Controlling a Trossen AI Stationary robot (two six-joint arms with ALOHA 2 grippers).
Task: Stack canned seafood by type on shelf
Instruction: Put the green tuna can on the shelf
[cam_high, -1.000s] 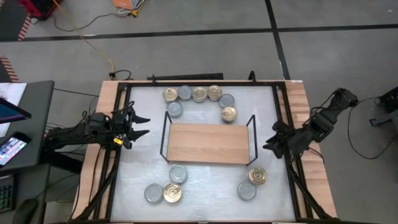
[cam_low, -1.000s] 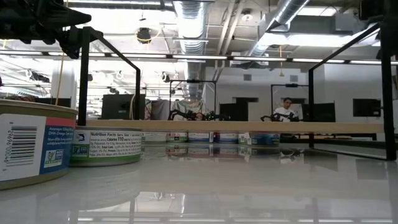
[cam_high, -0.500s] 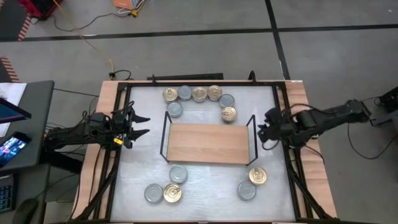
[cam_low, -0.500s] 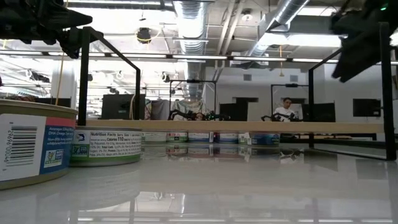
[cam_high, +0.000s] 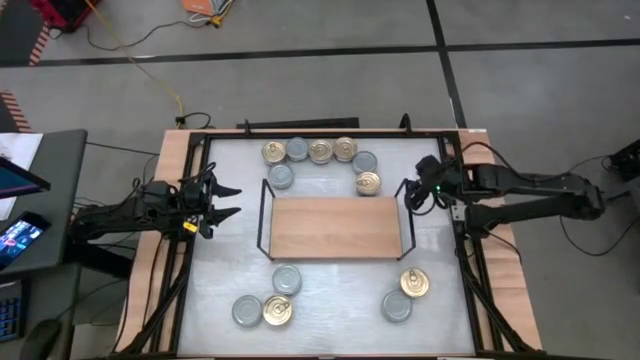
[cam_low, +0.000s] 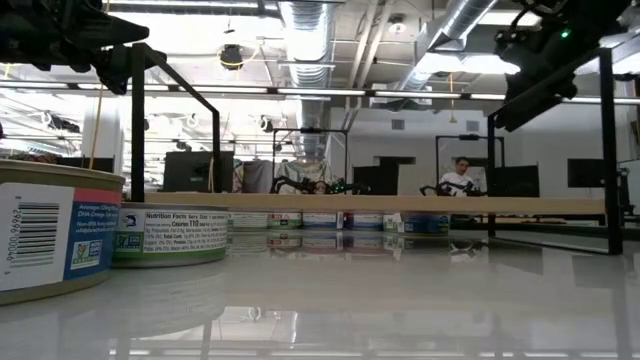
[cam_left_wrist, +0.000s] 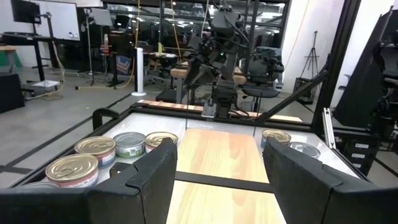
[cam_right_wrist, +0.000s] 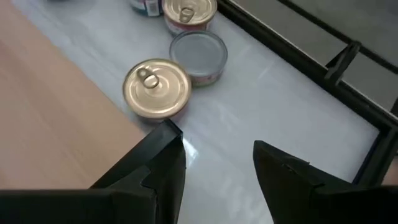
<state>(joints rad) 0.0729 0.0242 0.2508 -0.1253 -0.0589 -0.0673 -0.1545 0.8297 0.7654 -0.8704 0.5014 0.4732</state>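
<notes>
The shelf (cam_high: 335, 228) is a light wooden board with black wire ends, lying mid-table. Several tins of canned seafood (cam_high: 320, 151) curve around its far side. Others rest flat near the front edge (cam_high: 277, 311), (cam_high: 414, 283). My right gripper (cam_high: 408, 190) hovers open beside the shelf's far right corner, tipped downward. Just beyond its fingers (cam_right_wrist: 163, 163) a gold-lidded tin (cam_right_wrist: 157, 88) stands on the table, with a silver-lidded one (cam_right_wrist: 199, 55) behind. My left gripper (cam_high: 225, 200) waits open at the table's left side, pointing level at the shelf (cam_left_wrist: 224, 155).
A black frame (cam_high: 458, 215) runs along the table's edges, and my right arm lies over its right rail. The shelf's wire end (cam_high: 405, 215) rises close to my right gripper. Bare white tabletop (cam_high: 430, 245) lies right of the shelf. A person sits far off in the room (cam_low: 462, 175).
My right gripper has swung from the right side of the table toward the far edge and a little left, arriving by the shelf's far right corner. It has turned about and tipped downward on the way. The tins have not moved, but the shelf has shifted slightly.
</notes>
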